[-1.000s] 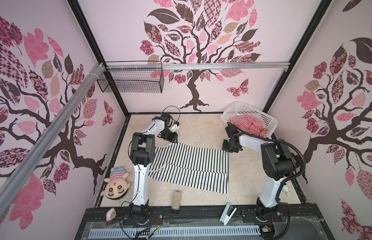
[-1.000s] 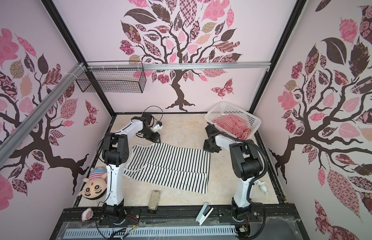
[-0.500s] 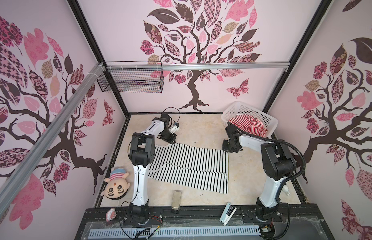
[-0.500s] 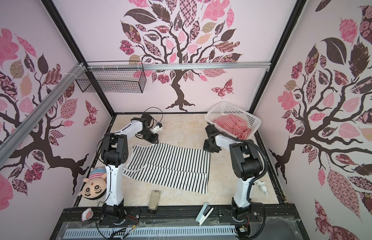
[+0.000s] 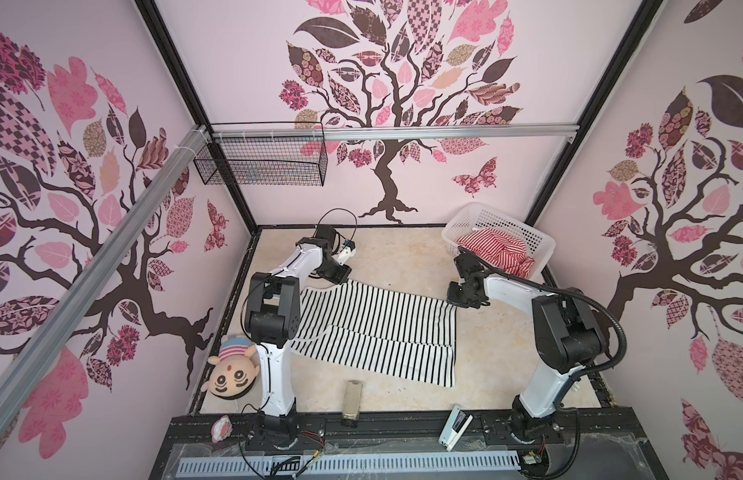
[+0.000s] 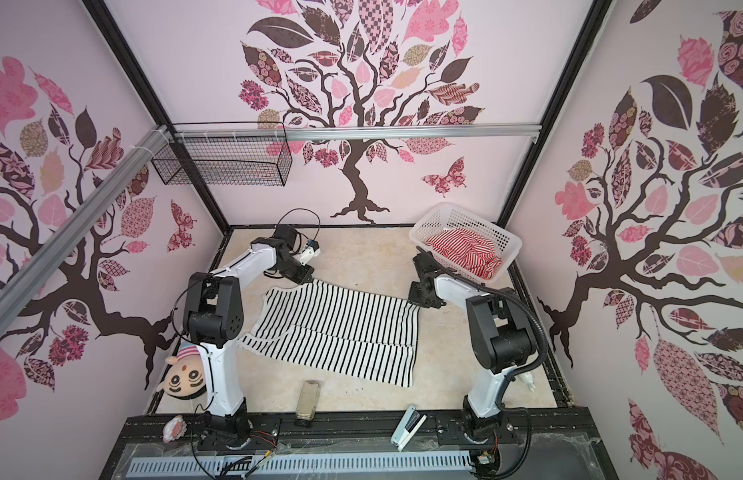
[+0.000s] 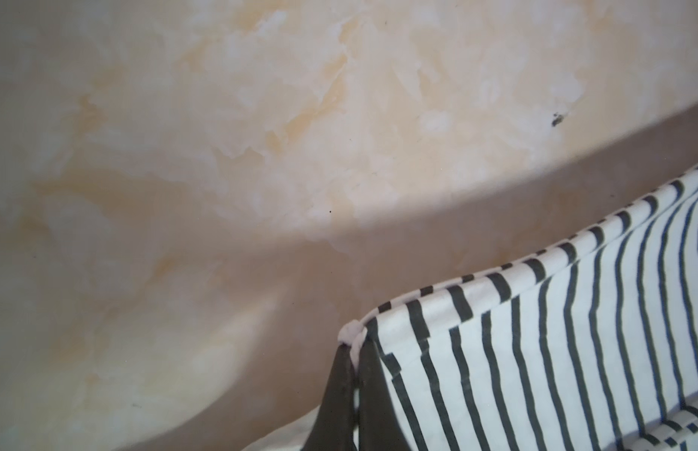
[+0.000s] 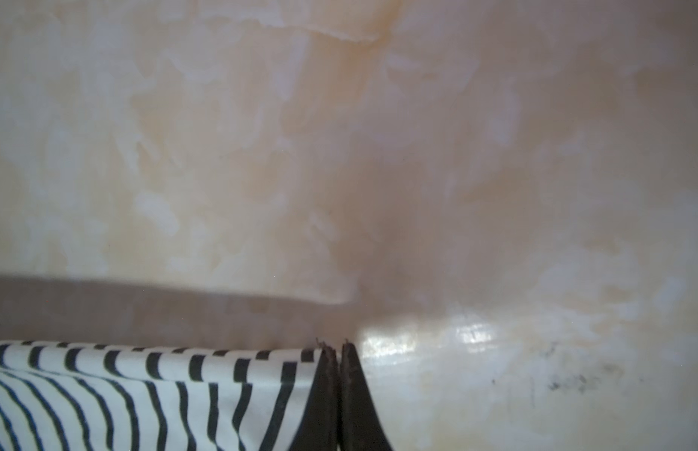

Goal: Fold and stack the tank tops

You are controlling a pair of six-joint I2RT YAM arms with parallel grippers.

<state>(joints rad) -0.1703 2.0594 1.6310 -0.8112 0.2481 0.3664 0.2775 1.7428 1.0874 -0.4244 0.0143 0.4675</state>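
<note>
1. The black-and-white tank top (image 5: 378, 328) is spread on the table (image 5: 403, 257) beside the basket (image 5: 542, 243), not yet folded.
2. Two corners are pinched by the left tool (image 7: 350, 344) and right tool (image 8: 337, 348).
3. The red-and-white tank top (image 5: 496, 253) is seen crumpled inside the basket.

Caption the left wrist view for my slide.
Left gripper shut on a corner of the black-and-white tank top, with the marbled tabletop behind.

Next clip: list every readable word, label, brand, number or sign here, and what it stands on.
None readable.
Wall decals show only trees, leaves, butterflies; the black-and-white tank top, basket and plush head show no lettering.
Any marking on the white device at the front is too small to read.
</note>
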